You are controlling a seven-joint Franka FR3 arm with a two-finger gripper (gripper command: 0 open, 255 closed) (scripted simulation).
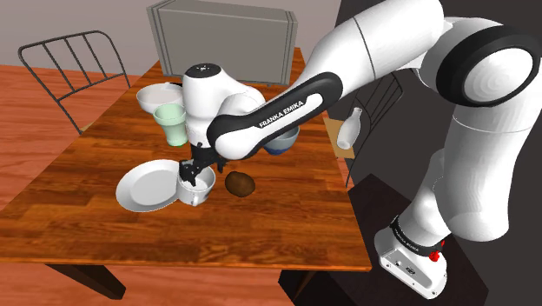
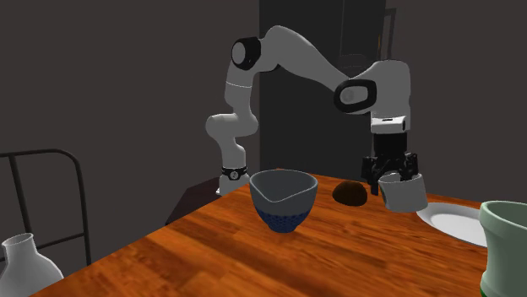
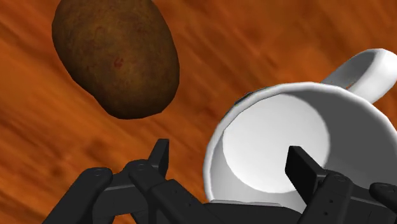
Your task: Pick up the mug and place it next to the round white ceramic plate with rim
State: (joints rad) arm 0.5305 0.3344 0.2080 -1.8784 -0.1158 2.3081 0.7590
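The white mug (image 1: 198, 188) stands upright on the wooden table (image 1: 287, 217), left of centre in the shoulder view, just beside the white plate (image 1: 146, 186) (a brown potato (image 1: 240, 183) lies on its other side). The gripper (image 3: 229, 159) is released: its fingers stand apart astride the mug's wall, the outer one clear of it.

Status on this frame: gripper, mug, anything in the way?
Gripper open, fingers astride the mug's wall. White mug right beside the white plate. Potato close by, clear of the fingers.
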